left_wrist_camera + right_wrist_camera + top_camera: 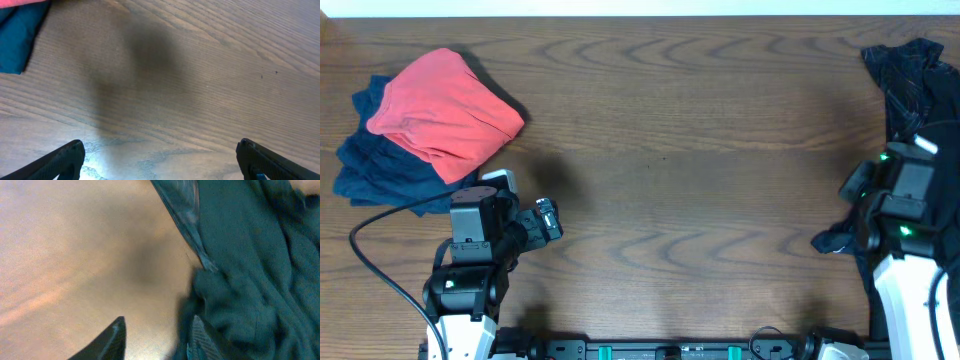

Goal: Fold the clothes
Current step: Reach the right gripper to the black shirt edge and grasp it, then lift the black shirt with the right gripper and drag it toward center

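Crumpled dark clothes [910, 70], right gripper [159, 324] fingers apart at their edge, left gripper [160, 145] spread wide

Dark pile [912, 70] sits crumpled at the far right corner of the table [670, 150], unfolded, a loose tail trailing down the right edge. Over at the table's far left, red garment [445, 105] lies on top of navy garment [375, 165], both folded.
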Robot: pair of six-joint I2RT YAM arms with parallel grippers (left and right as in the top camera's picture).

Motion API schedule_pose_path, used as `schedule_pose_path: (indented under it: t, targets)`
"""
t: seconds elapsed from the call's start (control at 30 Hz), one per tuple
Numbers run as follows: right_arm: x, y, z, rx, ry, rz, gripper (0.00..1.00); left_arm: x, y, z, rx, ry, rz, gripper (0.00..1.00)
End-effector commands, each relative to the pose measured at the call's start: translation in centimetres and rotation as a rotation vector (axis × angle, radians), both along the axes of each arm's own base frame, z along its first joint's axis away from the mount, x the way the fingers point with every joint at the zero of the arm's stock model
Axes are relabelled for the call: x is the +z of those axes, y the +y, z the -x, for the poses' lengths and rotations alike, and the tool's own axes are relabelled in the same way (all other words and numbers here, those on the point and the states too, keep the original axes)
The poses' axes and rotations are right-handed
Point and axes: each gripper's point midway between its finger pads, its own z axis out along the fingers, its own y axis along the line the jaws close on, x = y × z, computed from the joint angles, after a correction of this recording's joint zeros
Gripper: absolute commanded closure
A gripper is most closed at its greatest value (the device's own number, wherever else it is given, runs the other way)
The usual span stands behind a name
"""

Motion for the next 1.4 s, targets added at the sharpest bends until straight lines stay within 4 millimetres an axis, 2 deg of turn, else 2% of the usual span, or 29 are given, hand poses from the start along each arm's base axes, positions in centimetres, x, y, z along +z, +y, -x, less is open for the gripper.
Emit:
schedule_pose_path:
  t: [0.0, 0.2, 0.37, 0.4, 0.43, 0.5, 0.67, 0.73, 0.8, 0.87, 0.97, 1.07, 1.13, 1.2, 1.3, 1.37]
  targets:
    - [-3.9, -1.9, 2.4, -0.159, 0.112, 0.006, 0.51, 0.8, -0.1, -0.3, 0.000, -0.019, 0.009, 0.02]
    - [-9.0, -2.5, 3.4, -0.202, 0.240, -0.023, 0.50, 0.8, -0.1, -0.3, -0.001, -0.018, 0.009, 0.02]
    - [-11.0, -3.6, 3.5, -0.240, 0.276, -0.035, 0.50, 0.8, -0.1, -0.3, 0.000, -0.019, 0.009, 0.02]
    - [-11.3, -3.8, 3.5, -0.246, 0.282, -0.039, 0.55, 0.8, -0.1, -0.3, 0.000, -0.018, 0.009, 0.02]
    - [-11.5, -4.0, 3.6, -0.252, 0.287, -0.041, 0.66, 0.8, -0.1, -0.3, -0.001, -0.018, 0.009, 0.02]
    - [-11.9, -4.2, 3.7, -0.260, 0.296, -0.043, 0.99, 0.8, -0.1, -0.3, 0.000, -0.019, 0.009, 0.02]
    - [-11.7, -4.2, 3.5, -0.257, 0.288, -0.043, 0.99, 0.8, -0.1, -0.3, -0.001, -0.019, 0.009, 0.02]
    - [-11.1, -4.0, 3.0, -0.229, 0.274, -0.047, 0.99, 0.8, -0.1, -0.3, 0.000, -0.019, 0.009, 0.02]
    - [-9.3, -4.1, 2.1, -0.214, 0.235, -0.040, 0.99, 0.8, -0.1, -0.3, -0.001, -0.019, 0.008, 0.02]
    - [-6.1, -4.5, 0.8, -0.207, 0.159, -0.021, 0.99, 0.8, -0.1, -0.3, -0.001, -0.019, 0.008, 0.02]
    - [0.8, -5.1, -1.9, -0.139, 0.003, 0.046, 0.99, 0.8, -0.1, -0.3, -0.001, -0.018, 0.008, 0.02]
    - [7.5, -4.0, -4.1, -0.019, -0.160, 0.068, 0.99, 0.8, -0.1, -0.3, -0.001, -0.017, 0.008, 0.02]
    - [10.2, -2.6, -5.0, 0.082, -0.231, 0.057, 0.99, 0.8, -0.1, -0.2, -0.001, -0.014, 0.008, 0.02]
    - [11.1, -1.7, -5.4, 0.143, -0.253, 0.055, 0.99, 0.8, -0.1, -0.2, 0.000, -0.014, 0.009, 0.02]
    - [11.1, -1.1, -5.6, 0.190, -0.254, 0.050, 0.99, 0.8, -0.1, -0.2, -0.001, -0.014, 0.008, 0.02]
    - [11.9, 0.1, -6.0, 0.257, -0.287, 0.028, 0.99, 0.8, -0.1, -0.2, 0.000, -0.014, 0.009, 0.02]
